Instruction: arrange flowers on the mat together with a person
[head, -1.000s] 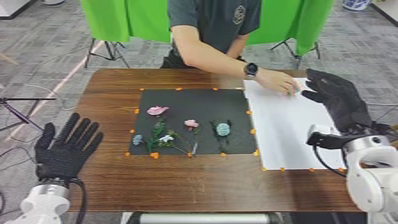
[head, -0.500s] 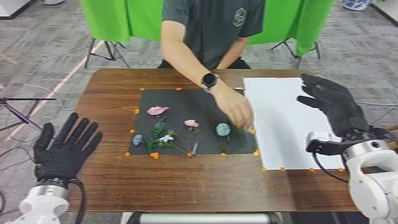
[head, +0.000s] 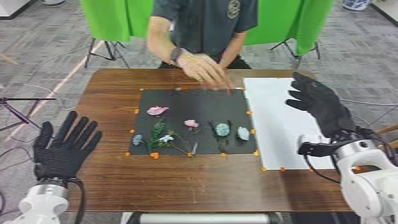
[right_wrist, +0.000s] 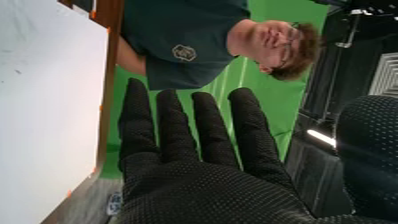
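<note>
My landmark is the dark mat (head: 209, 105) on the brown worktop (head: 195, 185). Flowers on the mat: a large pink flower (head: 157, 110) toward its left, a small pink flower (head: 191, 123) near its middle, a blue flower (head: 137, 140) by its left edge, a white flower (head: 166, 138) nearer its front, a blue-green flower (head: 222, 129) right of centre, and a pale flower (head: 242, 133) just beside that, by the right edge. My right hand (head: 322, 102), fingers extended and empty, is right of the mat, over the white sheet (head: 271, 110). My left hand (head: 62, 155) is left of the mat, spread and holding nothing. The person's hand (head: 204, 70) is over the mat's far edge.

Principal hazards, in my judgement: (a) collision, should I sweep my right hand across the mat while the person's hand is there; (b) a dragged flower, should my fingertips travel low and catch the thin stems, which lie close together toward the front; (c) a displaced pale flower, its narrow place by the right edge being exposed to any low approach from the sheet.
</note>
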